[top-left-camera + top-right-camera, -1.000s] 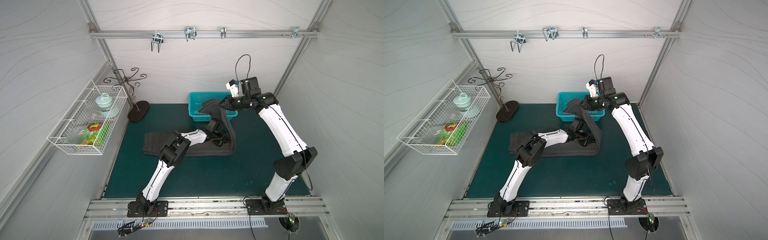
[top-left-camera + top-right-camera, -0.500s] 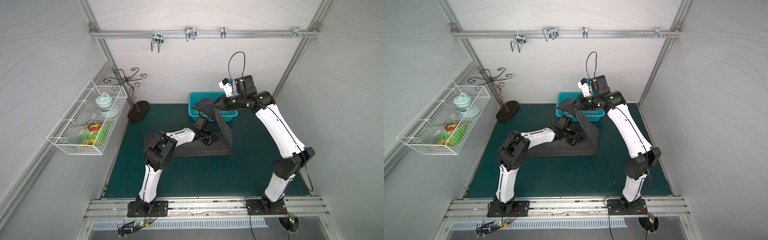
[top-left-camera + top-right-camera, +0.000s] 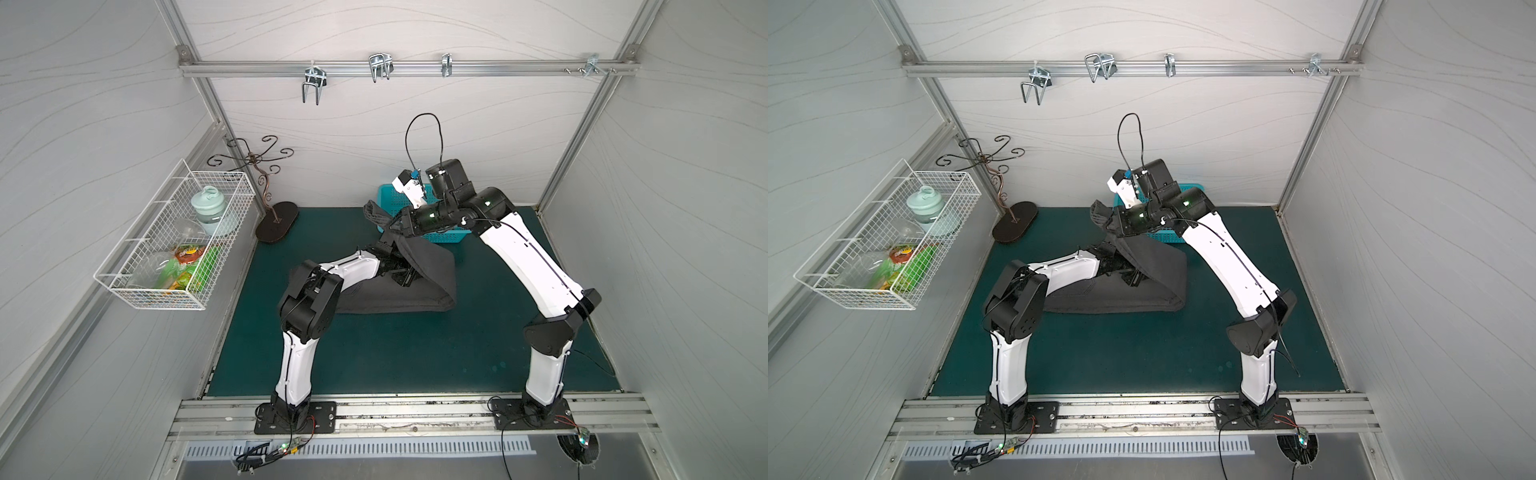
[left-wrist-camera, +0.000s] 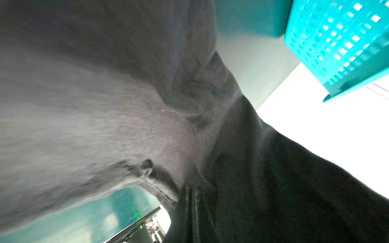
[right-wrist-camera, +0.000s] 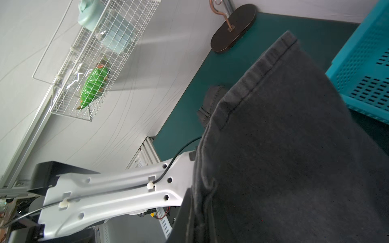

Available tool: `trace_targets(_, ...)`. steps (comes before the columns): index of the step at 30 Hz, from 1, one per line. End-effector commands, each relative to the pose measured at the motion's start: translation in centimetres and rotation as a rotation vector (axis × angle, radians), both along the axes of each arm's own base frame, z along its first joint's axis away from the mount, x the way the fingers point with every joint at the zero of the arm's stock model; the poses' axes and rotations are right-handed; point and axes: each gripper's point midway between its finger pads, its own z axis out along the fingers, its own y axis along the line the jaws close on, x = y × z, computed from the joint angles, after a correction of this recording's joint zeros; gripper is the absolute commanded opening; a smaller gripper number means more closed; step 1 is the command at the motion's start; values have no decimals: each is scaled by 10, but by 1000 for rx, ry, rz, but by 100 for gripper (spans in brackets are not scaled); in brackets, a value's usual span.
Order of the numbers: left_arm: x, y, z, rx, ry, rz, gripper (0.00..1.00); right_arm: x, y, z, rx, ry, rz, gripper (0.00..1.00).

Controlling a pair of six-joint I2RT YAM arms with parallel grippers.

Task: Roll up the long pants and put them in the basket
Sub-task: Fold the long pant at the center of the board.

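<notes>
Right gripper (image 3: 390, 227): it is clamped shut on a hemmed end of the long pants (image 3: 432, 272), and that end is held up off the green table mat (image 3: 415, 353). From those jaws the dark grey cloth is draped down in a slanted sheet and is folded back at a bend on the mat, below and to the gripper's right. Under the raised sheet the left gripper (image 3: 405, 275) is seen closed as well, with cloth bunched in at its fingertips in the left wrist view. The rest of the pants is laid flat beneath it, stretched towards the left arm's elbow. Just behind the right gripper a teal plastic basket (image 3: 449, 237) is set on the mat. Farther to its left an ornamental metal stand (image 3: 276, 220) is stood, and a white wire basket (image 3: 174, 249) is hung on the side wall.
</notes>
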Motion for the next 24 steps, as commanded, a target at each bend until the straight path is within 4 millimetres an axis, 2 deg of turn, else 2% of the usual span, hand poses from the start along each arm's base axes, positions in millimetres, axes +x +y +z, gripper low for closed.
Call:
trace_targets(1, 14, 23, 37, 25, -116, -1, 0, -15, 11, -9, -8, 48, 72, 0)
trace_targets(7, 17, 71, 43, 152, -145, -7, 0, -22, 25, -27, -30, 107, 133, 0)
trace_targets(11, 17, 92, 42, 178, -145, 2, 0, -27, 40, -42, -35, 142, 174, 0)
trace_targets(19, 8, 114, 28, 187, -128, -9, 0, -48, 79, -65, -42, 191, 280, 0)
trace_targets(24, 5, 124, 27, 198, -132, -23, 0, -50, 92, -76, -30, 223, 317, 0)
